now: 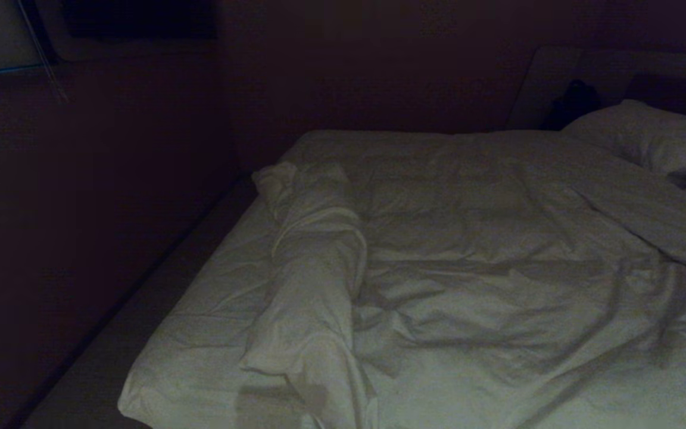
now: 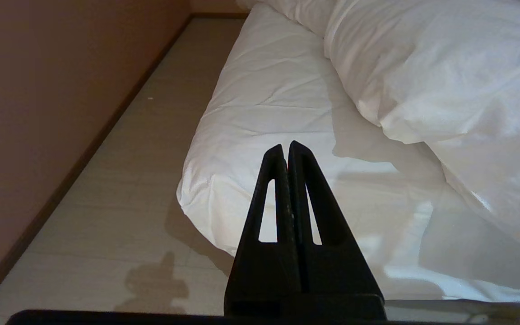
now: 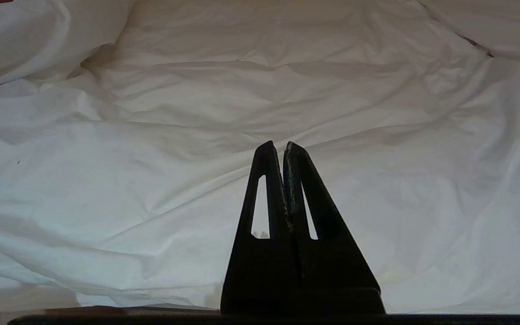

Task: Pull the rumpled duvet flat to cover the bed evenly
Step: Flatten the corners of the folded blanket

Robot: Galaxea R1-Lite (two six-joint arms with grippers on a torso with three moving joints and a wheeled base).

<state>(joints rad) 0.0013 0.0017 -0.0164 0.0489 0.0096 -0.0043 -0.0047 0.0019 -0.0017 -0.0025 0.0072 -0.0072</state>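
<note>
The head view is very dim and murky — the wall [image 1: 111, 196] sinks almost to black, and only the duvet [image 1: 468, 286] catches a faint greenish-grey light, brightest nearest the camera. Fine detail is smeared, perhaps by noise. Both wrist views are bright and sharp, with warm light. The left gripper [image 2: 285, 145] is a black silhouette, casting a soft shadow on the floor [image 2: 151, 135]. Folds shade gently — no glare.

Dim bedroom: wide bed [image 1: 212, 286] with rumpled duvet [image 1: 468, 268], pillow [image 1: 646, 137], plain wall [image 1: 111, 179].
</note>
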